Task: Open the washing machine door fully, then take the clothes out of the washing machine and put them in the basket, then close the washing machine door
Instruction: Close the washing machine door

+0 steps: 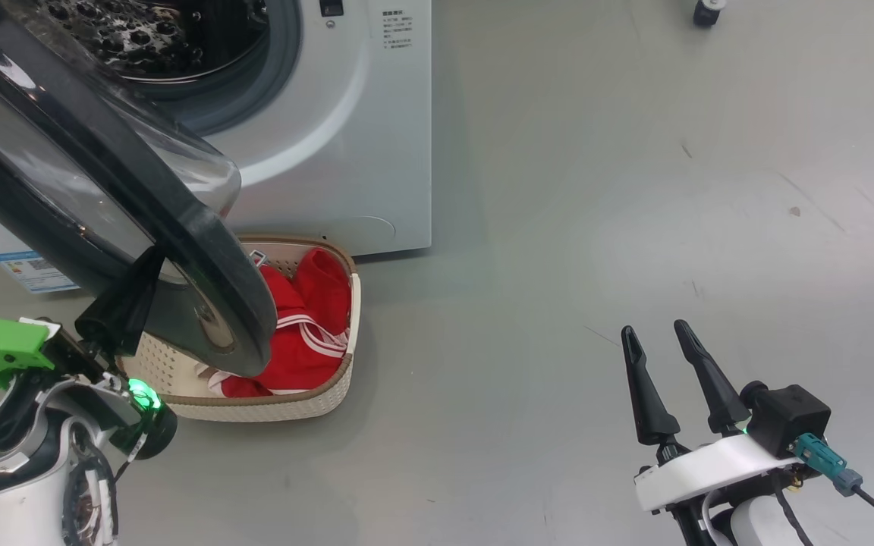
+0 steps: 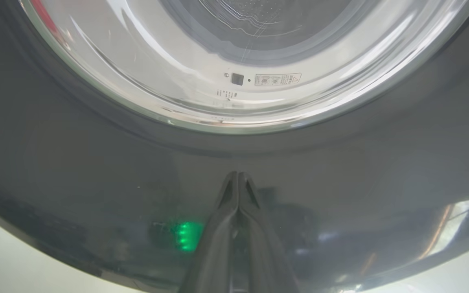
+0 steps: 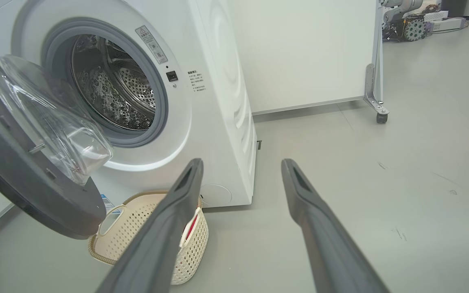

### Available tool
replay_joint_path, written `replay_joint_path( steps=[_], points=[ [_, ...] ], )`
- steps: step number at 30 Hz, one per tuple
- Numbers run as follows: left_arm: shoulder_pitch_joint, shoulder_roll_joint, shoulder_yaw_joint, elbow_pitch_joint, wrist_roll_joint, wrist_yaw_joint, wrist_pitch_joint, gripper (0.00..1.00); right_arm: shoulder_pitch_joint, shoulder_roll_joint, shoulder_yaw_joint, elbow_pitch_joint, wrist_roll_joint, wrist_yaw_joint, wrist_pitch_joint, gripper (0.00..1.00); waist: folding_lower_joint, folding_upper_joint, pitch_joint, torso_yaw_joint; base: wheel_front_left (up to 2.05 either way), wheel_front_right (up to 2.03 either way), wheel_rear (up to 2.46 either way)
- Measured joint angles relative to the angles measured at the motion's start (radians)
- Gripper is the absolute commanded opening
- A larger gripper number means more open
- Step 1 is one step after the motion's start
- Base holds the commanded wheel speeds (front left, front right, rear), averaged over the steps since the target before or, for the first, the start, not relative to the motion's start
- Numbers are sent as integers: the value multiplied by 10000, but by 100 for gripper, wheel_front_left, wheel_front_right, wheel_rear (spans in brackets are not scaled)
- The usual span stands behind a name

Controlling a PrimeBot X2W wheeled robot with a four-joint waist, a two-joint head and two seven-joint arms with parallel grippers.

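Observation:
The washing machine (image 1: 346, 114) stands at the upper left, its steel drum (image 3: 116, 97) showing no clothes inside. The washing machine door (image 1: 202, 250) hangs partly open, its black rim swung over the basket (image 1: 270, 409). The red clothes (image 1: 300, 334) with white stripes lie in the basket on the floor in front of the washer. My left gripper (image 1: 145, 269) is shut, its fingertips (image 2: 237, 176) at the glossy black outer rim of the door (image 2: 96, 162), touching or nearly so. My right gripper (image 1: 668, 337) is open and holds nothing, low at the right over bare floor, away from the washer.
A blue label sticker (image 1: 35, 269) is on the washer's front. A white partition panel (image 3: 307, 49) on casters (image 3: 381, 118) stands behind the washer's right side. Grey floor (image 1: 634, 189) stretches out to the right of the washer and the basket (image 3: 136, 228).

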Motion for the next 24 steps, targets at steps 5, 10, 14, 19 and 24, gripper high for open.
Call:
replay_joint_path(
  steps=[5, 10, 14, 19, 24],
  points=[
    [-272, 2, 2, 111, -71, 0, -483, 0, -4, 4, -13, -12, -33, 0, 0, 100, 0, 0, 161, -371, 0, 0, 0],
    [-532, 2, 36, 125, -219, 0, -943, 0, -46, 35, -23, -63, -33, 0, 0, 100, 0, 0, 364, -771, 0, 0, 0],
    [-787, 2, 58, 117, -199, 0, -1329, 0, -101, 59, -36, -132, -25, 0, 0, 100, 0, 0, 551, -1101, 0, 0, 0],
    [-1122, 0, 153, 63, -94, 0, -1712, 0, -214, 117, -94, -201, 10, 0, 0, 100, 0, 0, 822, -1514, 0, 0, 0],
    [-1422, 4, 326, 31, 199, 0, -2134, 0, -247, 144, -127, -240, 35, 0, 0, 100, 0, 0, 1095, -1940, 0, 0, 0]
  ],
)
